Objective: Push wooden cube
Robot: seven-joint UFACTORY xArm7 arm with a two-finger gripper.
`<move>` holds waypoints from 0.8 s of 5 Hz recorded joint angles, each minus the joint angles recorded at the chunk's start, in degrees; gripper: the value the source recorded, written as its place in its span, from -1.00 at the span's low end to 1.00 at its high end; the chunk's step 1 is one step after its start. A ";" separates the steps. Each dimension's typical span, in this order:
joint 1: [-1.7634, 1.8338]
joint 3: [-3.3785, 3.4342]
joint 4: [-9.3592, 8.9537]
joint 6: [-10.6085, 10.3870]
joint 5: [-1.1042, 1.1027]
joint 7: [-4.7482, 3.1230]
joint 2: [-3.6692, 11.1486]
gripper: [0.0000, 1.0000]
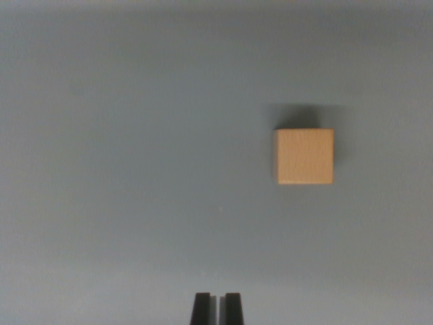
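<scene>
Jaws sit nearly closed at the bottom edge of the wrist view, two dark tips side by side with only a thin slit between them and nothing held. No point goes after that word, so note simply that they stand low and centred from side to side in the picture.

Ahead of the jaws and off toward the wrist view's right lies the wooden cube (304, 156), well apart from the tips, resting flat on the plain grey table (122, 169). Its top face looks square to the camera, and a soft shadow falls along its far edge. Nothing else shows on the table around it.

Judging from this, the push has not yet begun; the jaws are not lined up with the cube. To do the step well, the arm would probably first shift toward the wrist view's right until the tips sit directly behind the cube's near face, then come low enough to meet that face rather than pass over it. Keeping the tips narrow, as now, gives one blunt contact. Meeting the face near its middle should keep the cube from spinning; an off-centre touch would likely turn it aside.
</scene>
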 joint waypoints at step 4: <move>-0.39 -0.57 -3.70 -5.21 -0.56 -0.33 1.23 -1.00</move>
